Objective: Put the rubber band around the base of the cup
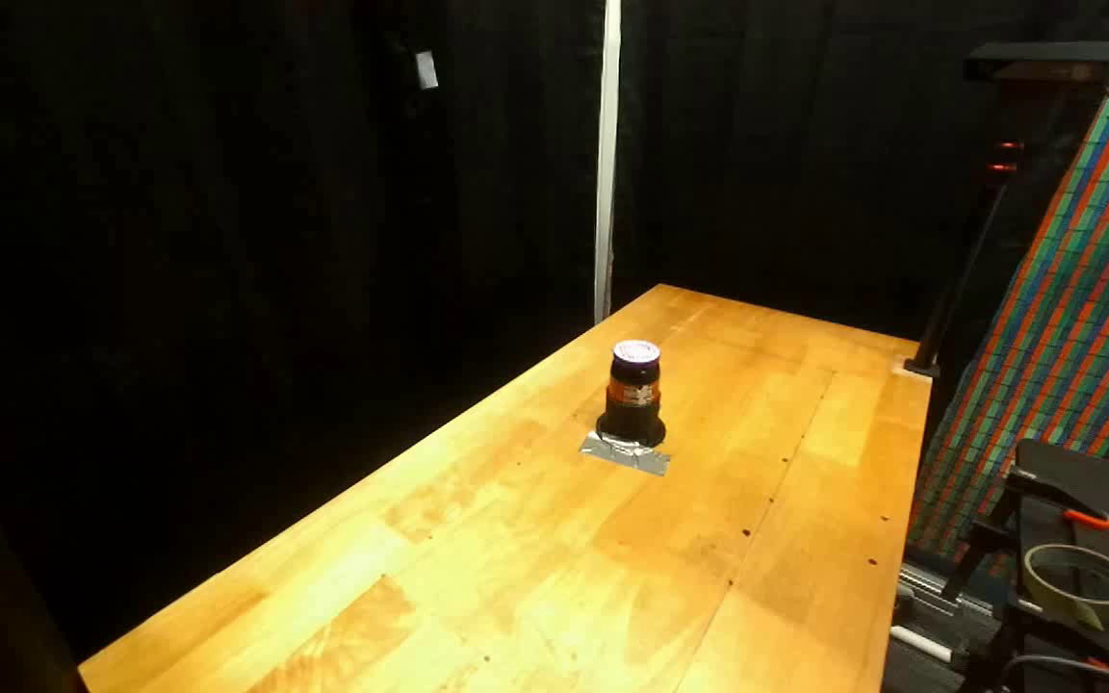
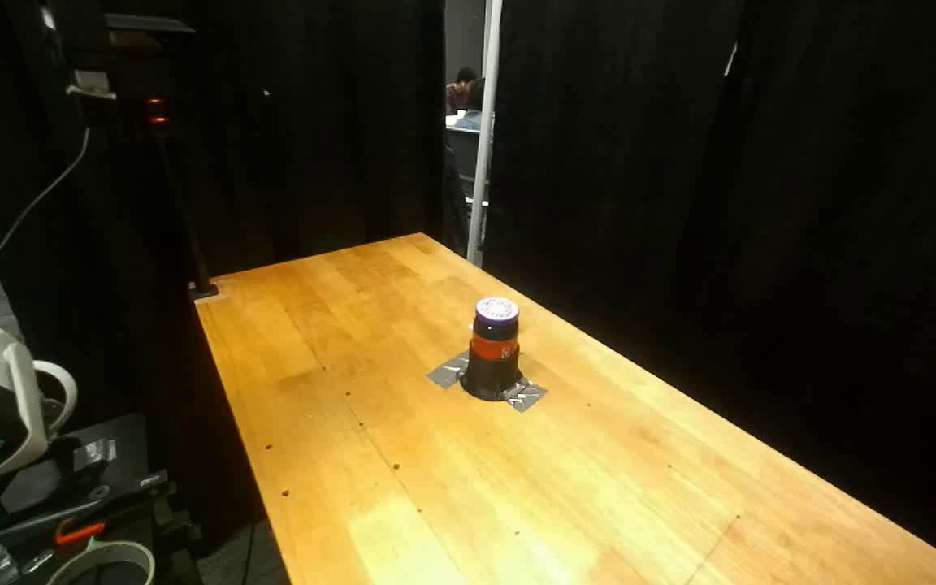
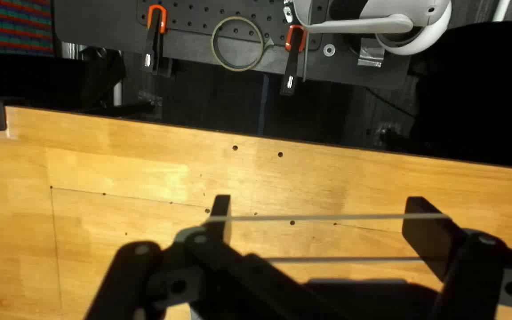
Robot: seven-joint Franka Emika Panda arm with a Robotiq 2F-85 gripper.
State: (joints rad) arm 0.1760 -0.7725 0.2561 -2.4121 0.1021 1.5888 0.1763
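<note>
hand (image 3: 318, 209): fingers spread wide apart over the tabletop (image 3: 140, 169), wrist view.
rubber band (image 3: 318, 218): on the hand, stretched between the fingers, two strands running left to right.
cup (image 2: 494, 351): upright on the tabletop in both exterior views; black flared base, orange label, white top.
silver tape (image 2: 527, 396): strips left and right of cup base, touching it.
tape roll (image 3: 238, 69): past the tabletop edge, far in wrist view, between two clamps (image 3: 293, 62).
</note>
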